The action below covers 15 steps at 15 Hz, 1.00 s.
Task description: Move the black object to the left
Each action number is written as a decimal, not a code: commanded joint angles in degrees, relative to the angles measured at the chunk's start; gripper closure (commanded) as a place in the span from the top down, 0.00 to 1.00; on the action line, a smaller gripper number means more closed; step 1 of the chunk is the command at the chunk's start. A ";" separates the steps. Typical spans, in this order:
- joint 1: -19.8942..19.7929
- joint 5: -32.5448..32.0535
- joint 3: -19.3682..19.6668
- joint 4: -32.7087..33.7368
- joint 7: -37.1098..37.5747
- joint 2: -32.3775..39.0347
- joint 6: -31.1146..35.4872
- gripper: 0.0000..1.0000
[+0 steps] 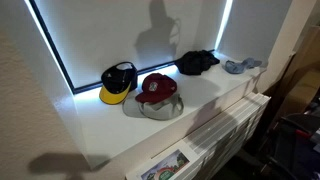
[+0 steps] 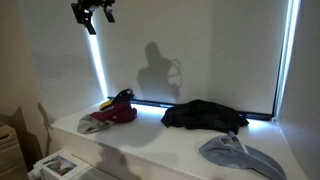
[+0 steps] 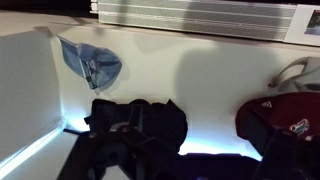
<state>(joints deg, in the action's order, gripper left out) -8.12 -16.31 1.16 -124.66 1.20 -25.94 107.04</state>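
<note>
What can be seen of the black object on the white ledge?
The black object looks like soft, crumpled dark fabric, perhaps a cap or garment; which one cannot be told. It lies slumped low on the white ledge, close to the lit foot of the window blind, between a blue-grey cap and a maroon cap, touching neither. Nothing holds it.

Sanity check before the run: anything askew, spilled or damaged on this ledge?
Nothing spilled or visibly damaged. The black object lies crumpled in a heap, and the red cap sits partly on top of a pale cap. Otherwise nothing stands out.
</note>
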 commanded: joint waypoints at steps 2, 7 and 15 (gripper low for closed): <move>0.86 -0.32 0.67 0.16 0.28 0.04 -0.23 1.00; 0.82 -0.01 0.08 2.42 1.57 3.03 -2.04 1.00; -1.90 3.98 5.08 18.49 24.06 30.70 6.28 1.00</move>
<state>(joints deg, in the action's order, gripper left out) -8.79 -14.11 4.25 -114.57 21.07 -5.78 113.69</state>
